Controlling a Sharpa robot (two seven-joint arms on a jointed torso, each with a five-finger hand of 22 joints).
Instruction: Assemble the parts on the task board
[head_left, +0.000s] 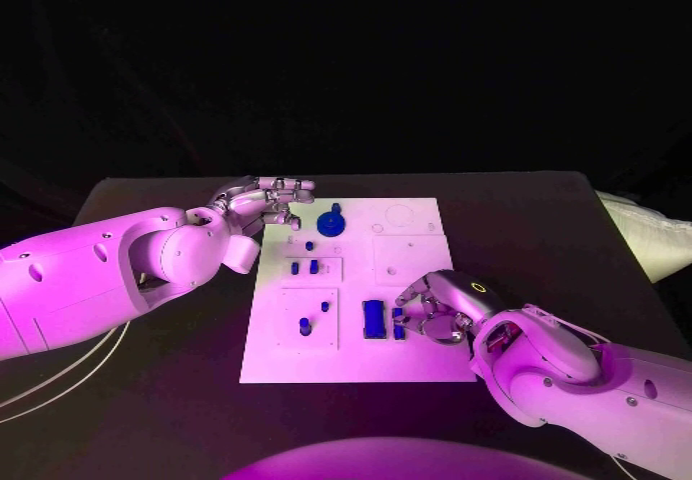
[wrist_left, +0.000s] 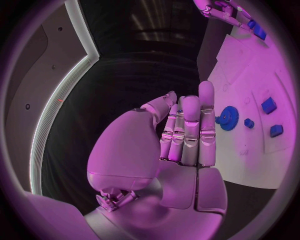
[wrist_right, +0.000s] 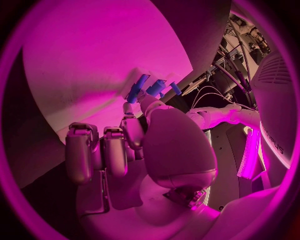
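Black table (head_left: 173, 200) under my arms, dark room behind. My left hand (head_left: 264, 203), fingers straight and pressed together, holds nothing; blue gear (head_left: 332, 221) just beside it on task board (head_left: 418, 225). My right hand (head_left: 440, 305) curls over board's near part, blue parts (head_left: 375, 318) at its fingertips; grip: can't tell.

The left hand (head_left: 270, 203) is hanging over the far left corner of the task board (head_left: 418, 350), its fingers (wrist_left: 190, 127) lying straight and close together, holding nothing. The right hand (head_left: 440, 305) is resting over the board's near right part, fingers (wrist_right: 106, 152) curling down.
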